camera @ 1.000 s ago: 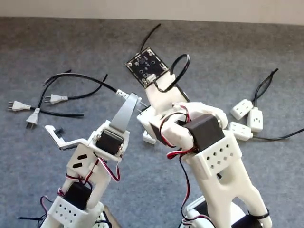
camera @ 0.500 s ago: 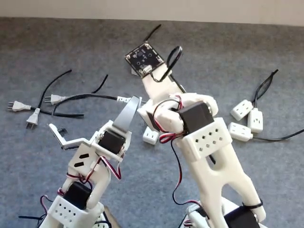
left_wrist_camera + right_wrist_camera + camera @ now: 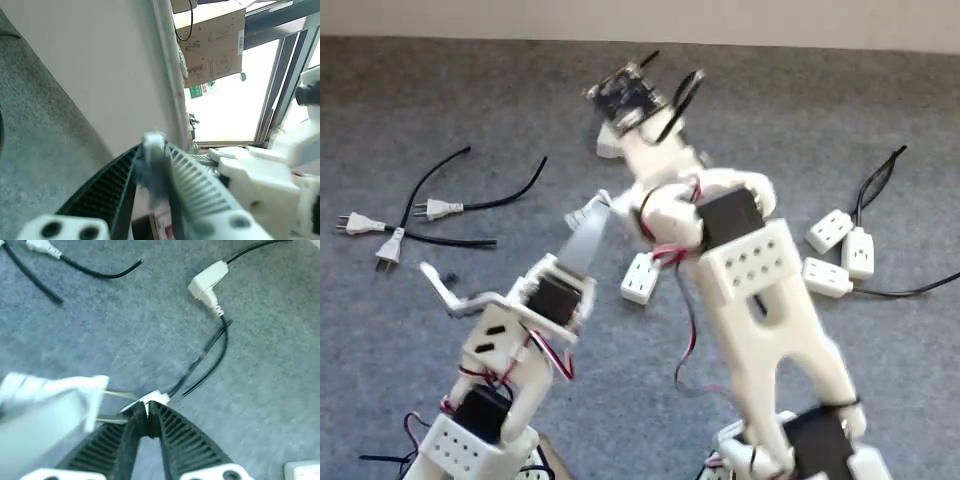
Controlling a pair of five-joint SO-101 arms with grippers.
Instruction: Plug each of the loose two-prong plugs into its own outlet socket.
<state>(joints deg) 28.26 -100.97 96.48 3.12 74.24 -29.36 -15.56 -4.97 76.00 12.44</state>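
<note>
My left gripper (image 3: pixel 598 208) sits mid-table, shut on a white plug (image 3: pixel 152 150) that sticks out past its fingertips. That plug's two prongs (image 3: pixel 115 407) point at my right gripper (image 3: pixel 148 412). It hangs above the carpet at the back, shut on a small white piece (image 3: pixel 154 399) with a thin black cable (image 3: pixel 200 360) trailing off. Three loose two-prong plugs (image 3: pixel 438 208) lie at the far left. A white outlet socket with a plug (image 3: pixel 207 280) already in it lies on the carpet beyond the right gripper. One white outlet socket (image 3: pixel 638 278) lies between the arms.
Three more white sockets (image 3: pixel 840 250) with black leads are clustered at the right. Short black cable pieces (image 3: pixel 445 170) cross the carpet at the left. A pale wall borders the far edge.
The right arm has stretched toward the back wall, carrying its wrist away. The long cable that ran leftward from the grippers has left its place. The left arm has hardly moved.
</note>
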